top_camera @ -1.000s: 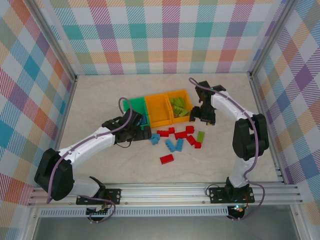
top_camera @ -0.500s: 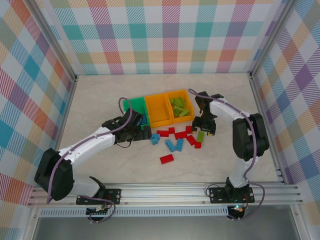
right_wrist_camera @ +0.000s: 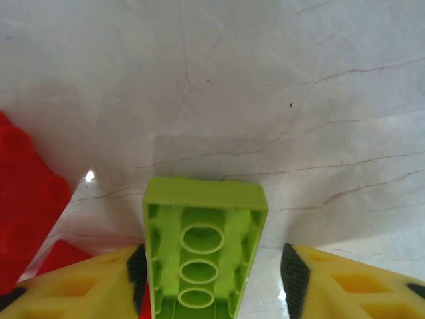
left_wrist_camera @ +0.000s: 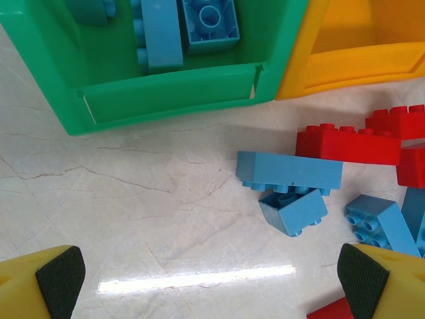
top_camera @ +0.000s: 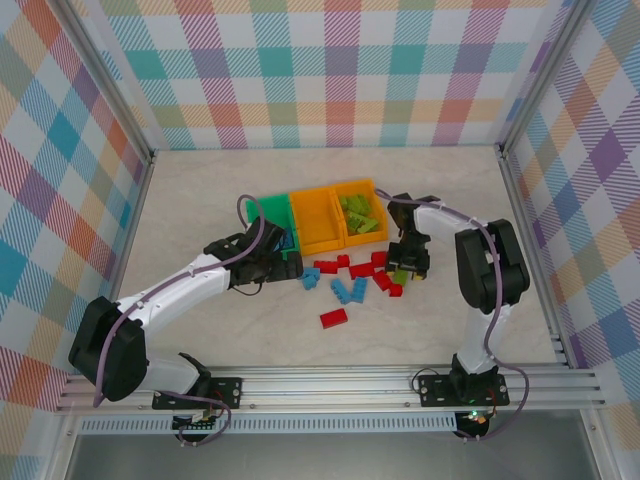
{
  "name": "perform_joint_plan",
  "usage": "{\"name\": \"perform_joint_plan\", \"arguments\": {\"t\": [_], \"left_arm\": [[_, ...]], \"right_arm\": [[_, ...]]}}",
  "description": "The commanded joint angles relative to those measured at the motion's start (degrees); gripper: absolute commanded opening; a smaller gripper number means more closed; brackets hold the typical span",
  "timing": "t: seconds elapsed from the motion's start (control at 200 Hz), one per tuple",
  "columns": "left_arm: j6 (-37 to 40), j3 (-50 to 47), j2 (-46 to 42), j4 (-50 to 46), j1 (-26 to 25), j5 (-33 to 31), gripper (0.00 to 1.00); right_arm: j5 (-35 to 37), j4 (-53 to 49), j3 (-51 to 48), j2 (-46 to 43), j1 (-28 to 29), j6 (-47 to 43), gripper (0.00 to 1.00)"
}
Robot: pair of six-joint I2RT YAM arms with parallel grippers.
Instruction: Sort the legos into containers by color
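My right gripper is low over the table with its fingers open around an upside-down lime green lego. The left pad is close against the brick, the right pad stands apart from it. My left gripper hangs open over bare table just in front of the green container, which holds blue legos. Two orange containers sit beside it: the middle one looks empty, the right one holds lime legos. Loose blue and red legos lie between the grippers.
A single red lego lies nearer the arm bases. A red lego sits just left of the right gripper's fingers. Checkered walls enclose the table on three sides, and a metal rail runs along the near edge.
The right gripper has moved away from the right orange container and come down around the lime lego on the table. The left arm has stayed where it was.
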Motion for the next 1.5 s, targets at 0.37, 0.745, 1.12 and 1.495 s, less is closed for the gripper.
{"name": "perform_joint_plan", "arguments": {"t": [0.37,0.745,1.12,1.495], "left_arm": [[1.6,1.1,0.8,-0.5,-0.2,-0.9,1.0],[-0.1,1.0,0.9,-0.2,-0.1,-1.9,1.0],[-1.9,0.4,-0.1,-0.6,-0.2,-3.2,1.0],[-1.8,-0.7,-0.3,0.3,-0.2,-2.6,1.0]], "right_arm": [[0.7,-5.0,10.8,-7.5,0.5,0.8,0.32],[-5.2,-10.6,42.8,10.9,1.3,-2.7,0.33],[-8.2,-15.5,59.1,23.9,1.3,-3.2,0.64],[-5.1,-3.4,22.3,-3.3,1.5,-3.0,0.78]]}}
